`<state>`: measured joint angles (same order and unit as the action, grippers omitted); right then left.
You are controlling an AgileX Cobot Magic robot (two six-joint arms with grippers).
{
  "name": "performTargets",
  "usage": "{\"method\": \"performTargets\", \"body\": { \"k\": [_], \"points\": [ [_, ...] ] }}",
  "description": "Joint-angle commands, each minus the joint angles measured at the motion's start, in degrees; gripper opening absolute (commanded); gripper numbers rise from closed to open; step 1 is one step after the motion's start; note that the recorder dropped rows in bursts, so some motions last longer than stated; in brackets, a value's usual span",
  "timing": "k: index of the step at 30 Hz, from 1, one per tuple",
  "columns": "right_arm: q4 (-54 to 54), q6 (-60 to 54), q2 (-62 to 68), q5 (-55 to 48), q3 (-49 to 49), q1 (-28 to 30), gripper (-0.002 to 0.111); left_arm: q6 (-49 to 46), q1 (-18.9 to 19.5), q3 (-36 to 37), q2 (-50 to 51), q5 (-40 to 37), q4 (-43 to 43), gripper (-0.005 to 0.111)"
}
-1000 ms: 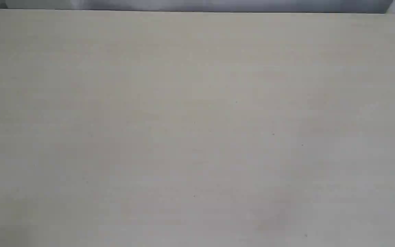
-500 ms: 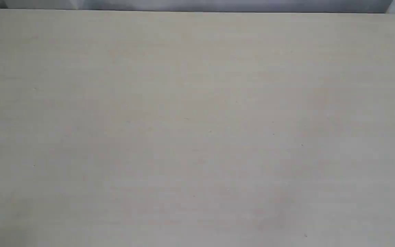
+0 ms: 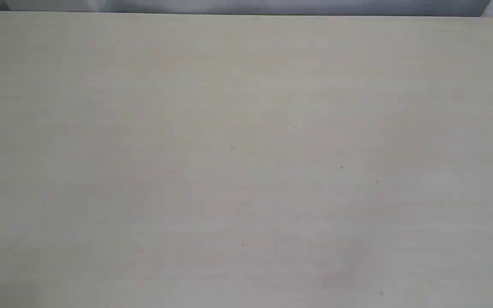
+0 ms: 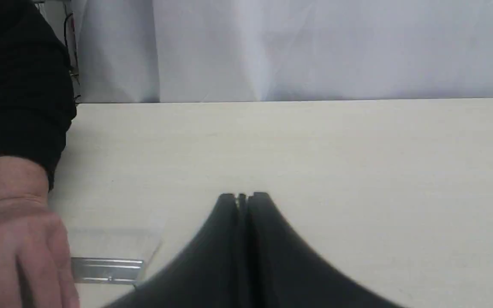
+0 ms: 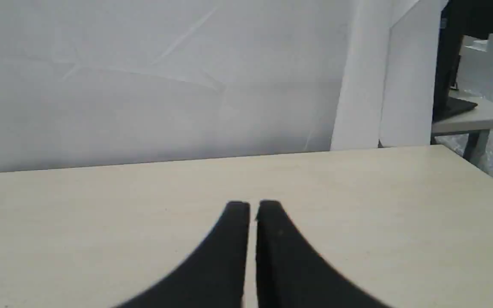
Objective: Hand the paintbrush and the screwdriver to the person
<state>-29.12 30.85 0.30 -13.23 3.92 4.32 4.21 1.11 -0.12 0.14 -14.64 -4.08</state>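
Observation:
In the left wrist view the person's hand [image 4: 15, 239], with a dark sleeve [image 4: 15, 85], rests on the table beside the paintbrush [image 4: 107, 269]. Only the brush's silver band and pale bristles show; its handle is hidden behind the hand. My left gripper [image 4: 243, 196] is shut and empty, a short way from the brush. My right gripper [image 5: 253, 206] hovers over bare table with its fingers nearly together and nothing between them. The screwdriver is out of view. The exterior view shows neither gripper nor either tool.
The pale wooden table [image 3: 246, 171] fills the exterior view. A white backdrop [image 5: 144, 85] hangs behind its far edge. Another desk [image 5: 473, 115] stands beyond the table's corner in the right wrist view.

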Motion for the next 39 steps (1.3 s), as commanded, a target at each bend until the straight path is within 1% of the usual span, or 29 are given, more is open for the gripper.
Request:
{"method": "performTargets", "body": {
  "k": [1,7,16,18,22,26,28,34,39],
  "points": [
    [-0.3,-2.2,-0.3,-2.2,-0.2,0.2,0.005,0.1,-0.5,0.1,-0.1,0.3,0.2,0.0],
    [0.0,-6.5,-0.3,-2.1,-1.2,0.2,0.005,0.1,-0.5,0.1,-0.1,0.3,0.2,0.0],
    [0.1,-6.9,-0.3,-0.1,-3.9,0.2,0.005,0.1,-0.5,0.1,-0.1,0.5,0.0,0.0],
    [1.9,-8.1,-0.3,-0.6,-3.9,0.2,0.005,0.1,-0.5,0.1,-0.1,0.3,0.1,0.0],
    [7.7,-17.0,-0.3,0.3,-3.9,0.2,0.005,0.1,-0.5,0.1,-0.1,0.3,0.1,0.0],
    [19.1,-30.8,-0.3,0.5,-3.9,0.2,0.005,0.1,-0.5,0.1,-0.1,0.3,0.1,0.0],
    [22.5,-33.9,-0.3,0.5,-3.9,0.2,0.005,0.1,-0.5,0.1,-0.1,0.3,0.1,0.0],
    [23.3,-34.2,-0.3,-0.2,-3.9,0.2,0.005,0.1,-0.5,0.1,-0.1,0.3,0.1,0.0],
    [23.3,-30.3,-0.3,-2.0,-3.9,0.3,0.005,0.1,-0.5,0.1,-0.1,0.3,0.1,0.0]
  ]
}}
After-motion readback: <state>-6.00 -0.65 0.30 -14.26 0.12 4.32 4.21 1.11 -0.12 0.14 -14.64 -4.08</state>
